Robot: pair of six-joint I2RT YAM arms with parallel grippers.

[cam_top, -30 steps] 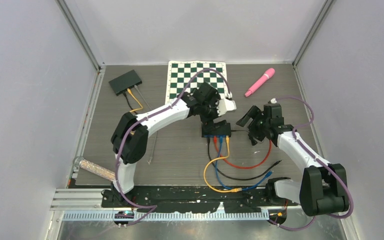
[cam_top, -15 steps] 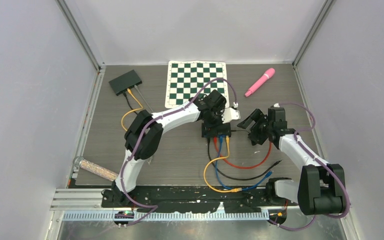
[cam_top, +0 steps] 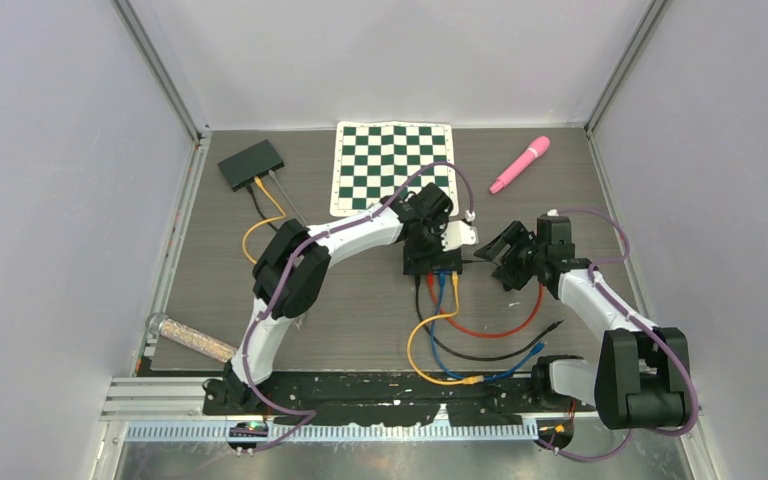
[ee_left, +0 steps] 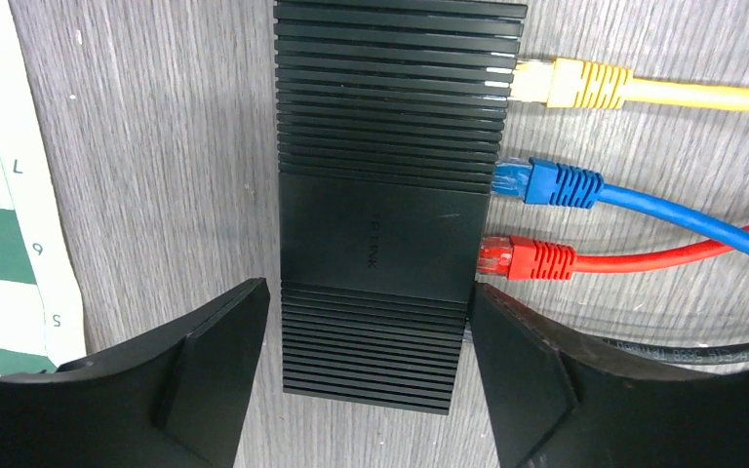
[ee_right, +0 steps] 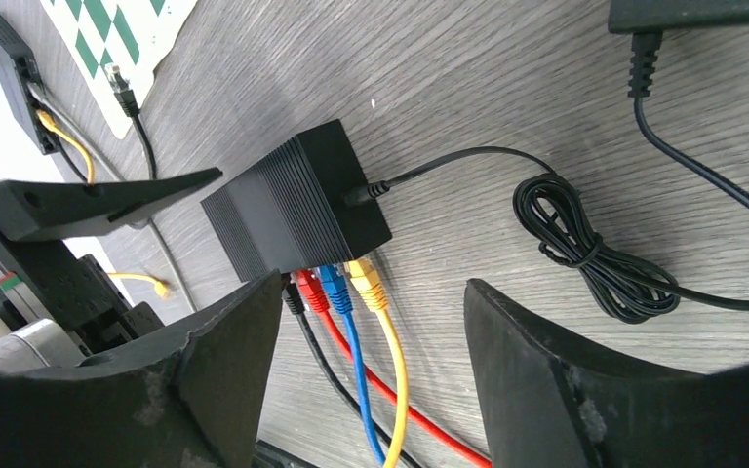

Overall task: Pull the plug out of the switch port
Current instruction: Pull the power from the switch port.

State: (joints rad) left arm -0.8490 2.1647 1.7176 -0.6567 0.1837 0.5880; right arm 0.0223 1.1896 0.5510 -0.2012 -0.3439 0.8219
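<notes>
Left fingers [ee_left: 205,375], right fingers [ee_right: 219,375]: wide apart.

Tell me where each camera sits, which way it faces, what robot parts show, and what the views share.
Top external: fixed above and behind the bases, looking down on the table; left arm and right arm show.
Left wrist: above the switch, looking straight down; left gripper, open, straddles it.
Right wrist: low, looking obliquely across the table at the switch; right gripper, open, frames it.
Shared: all show the switch; both wrists show its yellow plug, blue plug, red plug.
</notes>
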